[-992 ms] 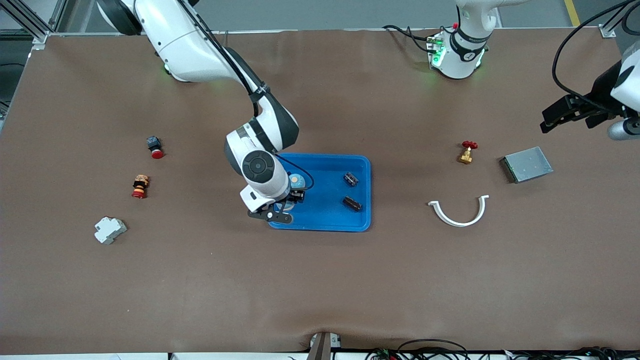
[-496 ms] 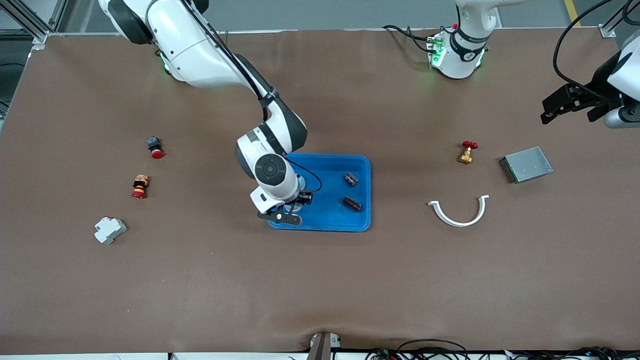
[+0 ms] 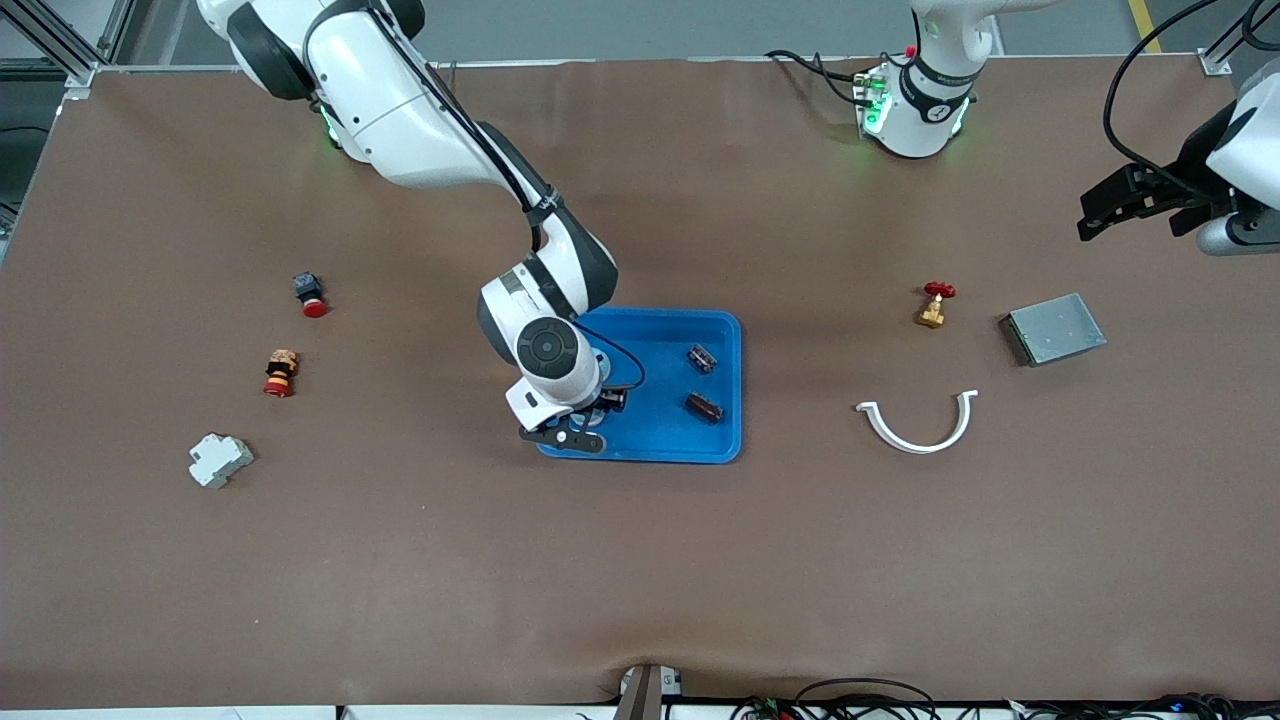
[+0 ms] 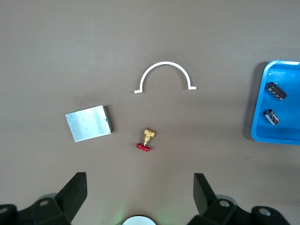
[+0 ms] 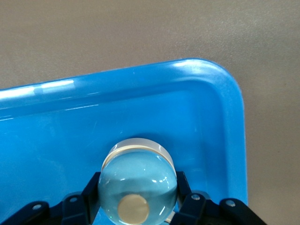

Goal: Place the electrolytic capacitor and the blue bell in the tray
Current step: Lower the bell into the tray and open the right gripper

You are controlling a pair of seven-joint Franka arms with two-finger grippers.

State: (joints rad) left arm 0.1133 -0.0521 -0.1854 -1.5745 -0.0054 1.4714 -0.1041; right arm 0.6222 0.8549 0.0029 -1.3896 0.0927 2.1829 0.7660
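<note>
The bright blue tray point(image 3: 660, 425) lies mid-table. Two dark electrolytic capacitors point(image 3: 702, 357) point(image 3: 705, 406) rest in it at the end toward the left arm. My right gripper point(image 5: 138, 187) is shut on the pale blue bell point(image 5: 138, 180), whose dome has a tan button on top. It holds the bell low inside the tray point(image 5: 206, 122), at the corner toward the right arm's end and nearer the front camera. From the front, the wrist point(image 3: 548, 350) hides most of the bell. My left gripper point(image 3: 1120, 205) waits open, high over the left arm's end of the table.
A brass valve with a red handle point(image 3: 934, 304), a grey metal box point(image 3: 1053, 328) and a white curved clip point(image 3: 917, 423) lie toward the left arm's end. A red button point(image 3: 309, 294), a red-and-yellow stacked part point(image 3: 280, 372) and a white block point(image 3: 219, 459) lie toward the right arm's end.
My right gripper has carried the bell a little further over the tray toward the left arm's end, and the wrist now covers it from the front. The left gripper drifted slightly.
</note>
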